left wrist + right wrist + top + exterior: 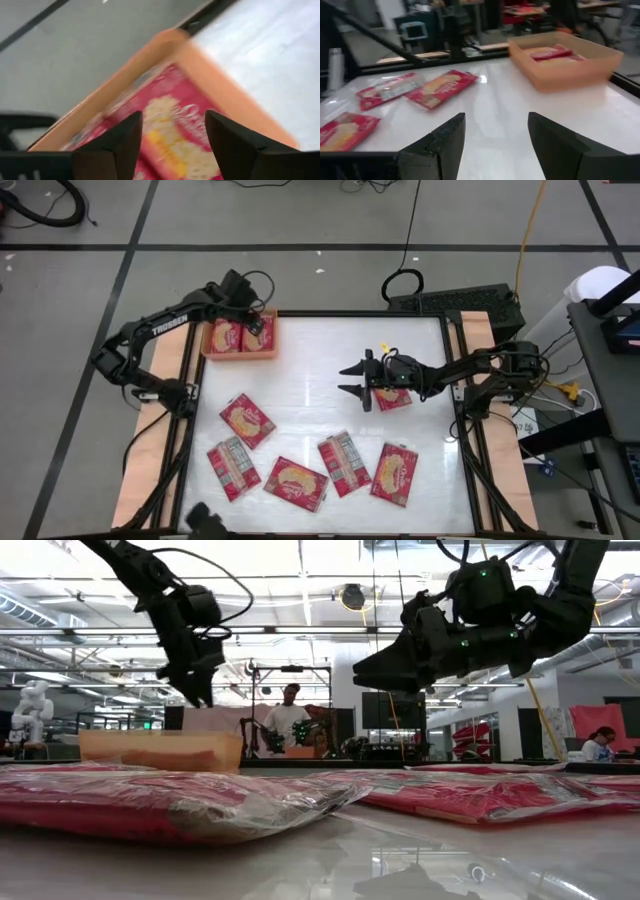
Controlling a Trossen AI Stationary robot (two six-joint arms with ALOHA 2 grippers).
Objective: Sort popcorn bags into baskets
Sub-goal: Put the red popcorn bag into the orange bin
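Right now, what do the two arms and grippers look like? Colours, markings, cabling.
Both arms are dark, near-black, jointed links. The left arm carries pale lettering along one link, and a black cable loops by its wrist. The right arm has black cabling near its base, and green lights glow on its wrist in the low view. The left gripper and right gripper each have two dark, wedge-shaped fingers.

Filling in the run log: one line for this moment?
left gripper open over orange tray | right gripper open, empty, mid-table | two popcorn bags in tray | six left on table
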